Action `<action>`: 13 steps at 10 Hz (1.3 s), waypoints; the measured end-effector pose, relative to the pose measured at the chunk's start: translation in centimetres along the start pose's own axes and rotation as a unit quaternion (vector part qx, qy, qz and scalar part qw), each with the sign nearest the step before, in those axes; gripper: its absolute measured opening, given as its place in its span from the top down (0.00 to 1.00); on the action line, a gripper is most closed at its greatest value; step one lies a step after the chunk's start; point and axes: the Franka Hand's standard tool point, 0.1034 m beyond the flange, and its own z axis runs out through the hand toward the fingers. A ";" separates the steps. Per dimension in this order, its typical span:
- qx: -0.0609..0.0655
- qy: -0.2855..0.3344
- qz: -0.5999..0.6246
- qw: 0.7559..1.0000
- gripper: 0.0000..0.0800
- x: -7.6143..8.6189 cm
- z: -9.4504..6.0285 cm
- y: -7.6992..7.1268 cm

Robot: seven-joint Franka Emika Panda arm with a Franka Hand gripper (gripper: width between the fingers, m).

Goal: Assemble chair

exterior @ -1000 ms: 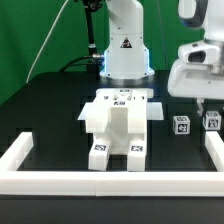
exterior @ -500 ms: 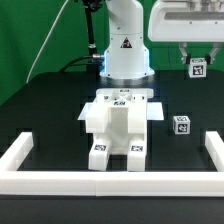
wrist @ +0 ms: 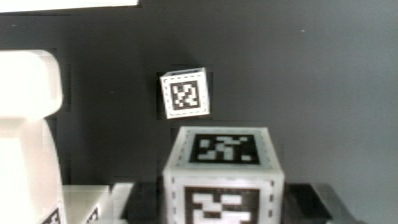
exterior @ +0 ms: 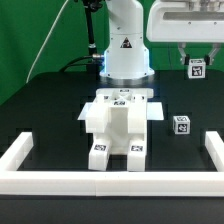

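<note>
fingers [wrist: 313, 203] clamped on tagged block, held high above black counter [exterior: 50, 110] at exterior view's right, second block [exterior: 181, 124] on counter below, part-built chair body [exterior: 118, 122] centre, inside white border rail [exterior: 20, 160]

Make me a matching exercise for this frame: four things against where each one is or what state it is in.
1. gripper
2. loose block
3. joined chair parts
4. border rail

A. middle of the table
B. along the table's edges
C. up in the air, shut on the held block
D. lying alone on the table

Pairs: 1-C, 2-D, 3-A, 4-B
</note>
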 end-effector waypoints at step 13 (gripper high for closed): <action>-0.025 0.050 -0.152 0.987 0.65 9.4 -1.5 11.7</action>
